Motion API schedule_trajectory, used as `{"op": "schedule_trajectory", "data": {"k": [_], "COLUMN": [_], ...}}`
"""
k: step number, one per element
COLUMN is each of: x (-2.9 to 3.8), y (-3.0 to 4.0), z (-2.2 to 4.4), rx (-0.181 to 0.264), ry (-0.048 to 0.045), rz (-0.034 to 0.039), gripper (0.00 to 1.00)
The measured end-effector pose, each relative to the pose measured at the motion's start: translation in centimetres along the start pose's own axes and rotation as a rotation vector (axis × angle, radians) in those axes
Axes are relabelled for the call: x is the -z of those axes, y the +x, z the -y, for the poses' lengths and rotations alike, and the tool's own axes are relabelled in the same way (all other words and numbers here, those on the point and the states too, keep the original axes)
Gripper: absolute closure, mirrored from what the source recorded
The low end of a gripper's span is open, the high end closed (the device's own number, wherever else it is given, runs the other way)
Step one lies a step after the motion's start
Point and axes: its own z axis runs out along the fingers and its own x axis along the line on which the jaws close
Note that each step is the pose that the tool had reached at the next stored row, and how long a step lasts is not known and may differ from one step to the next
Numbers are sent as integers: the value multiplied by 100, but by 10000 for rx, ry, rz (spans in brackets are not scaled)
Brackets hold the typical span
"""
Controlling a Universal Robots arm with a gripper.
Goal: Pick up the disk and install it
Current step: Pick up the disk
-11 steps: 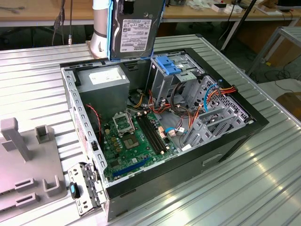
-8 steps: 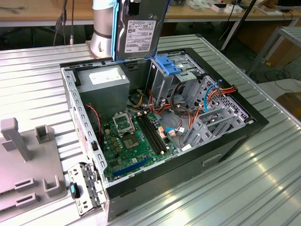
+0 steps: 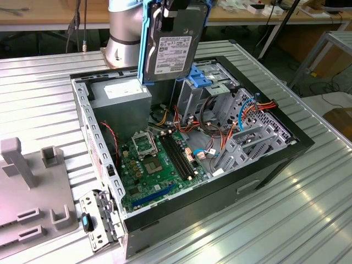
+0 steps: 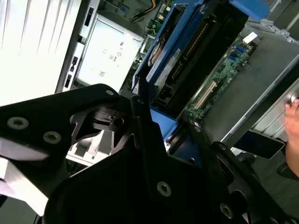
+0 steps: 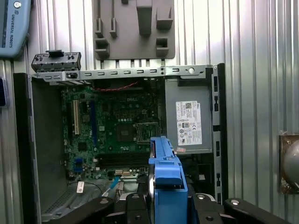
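The flat rectangular disk (image 3: pixel 175 44), dark grey metal with a white label and bright blue plastic carrier rails, hangs in the air above the far end of the open case, touching nothing below it. It stands on edge, with its label facing the exterior view. The black gripper (image 5: pixel 168 205) is clamped on it from above. In the first wrist view the gripper's black fingers (image 5: pixel 135 203) sit tight on either side of the blue rail. Gripping the flat faces probably keeps the drive square to the arm.

Just below and beside the disk is the grey metal drive cage (image 3: pixel 192 104) with its fixed blue plastic bracket (image 3: pixel 201 80). The disk's upright pose looks suited to a narrow bay like that one. The silver box-shaped power supply (image 3: pixel 121 96) sits next to the cage, and the green motherboard (image 3: pixel 157 165) covers the floor of the case.

The black-and-grey metal computer case (image 3: pixel 300 144) lies on its side with the panel off, so its inside faces up towards the arm. It rests on the ribbed silver bench (image 3: pixel 44 93), with a grey plastic holder tray (image 3: pixel 27 187) near it at the exterior view's left
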Motion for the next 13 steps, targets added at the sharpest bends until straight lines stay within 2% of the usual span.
{"op": "schedule_trajectory", "data": {"k": [3,13], "x": [-16,-19], "y": [26,32], "z": [2,3], "rx": [-1,0], "ry": [0,-1], "rz": [-1,-2], "gripper": [63,63]}}
